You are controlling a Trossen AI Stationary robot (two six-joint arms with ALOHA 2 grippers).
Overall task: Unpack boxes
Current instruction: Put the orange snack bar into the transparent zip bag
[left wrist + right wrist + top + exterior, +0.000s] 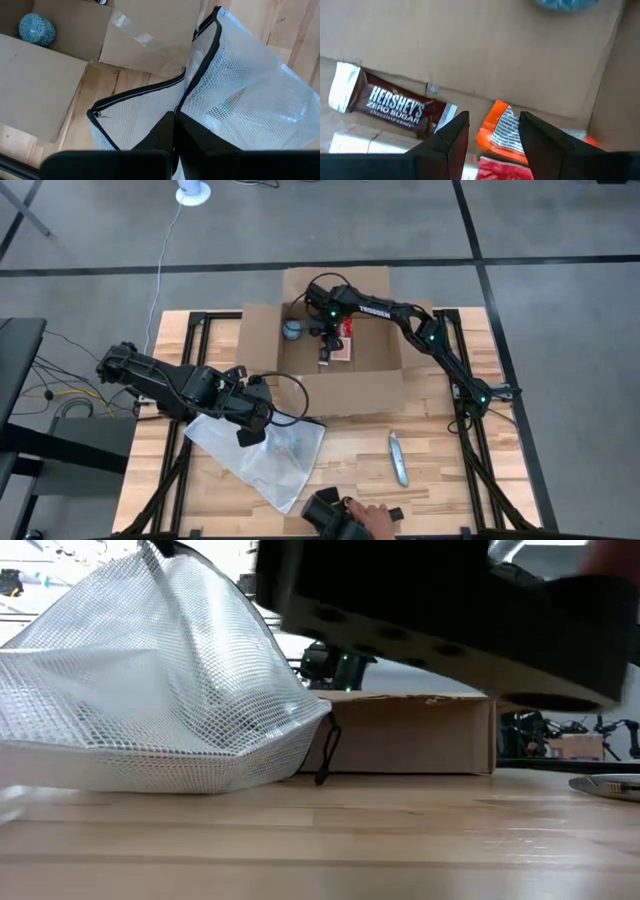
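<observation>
The brown cardboard box [340, 370] stands open at the table's far middle, flaps spread. Inside lie a blue speckled ball [291, 330], a Hershey's bar [395, 107], an orange wrapper [502, 132], a red packet [497, 170] and a small white carton [355, 142]. My right gripper [494, 120] reaches down into the box [325, 358], open, its fingers standing over the orange wrapper. My left gripper [250, 430] is shut on the clear mesh zip bag [265, 455] in front of the box. My left gripper pinches the bag's black zipper edge [181, 102] at its open mouth between the two fingers, coming from above. That edge is raised like a tent [165, 570], while the bag's lower part [150, 775] lies on the table.
A grey utility knife [398, 458] lies on the wood to the right of the bag. At the near edge a person's hand [372, 518] holds a black object. The box's near flap [345, 395] lies flat between bag and box.
</observation>
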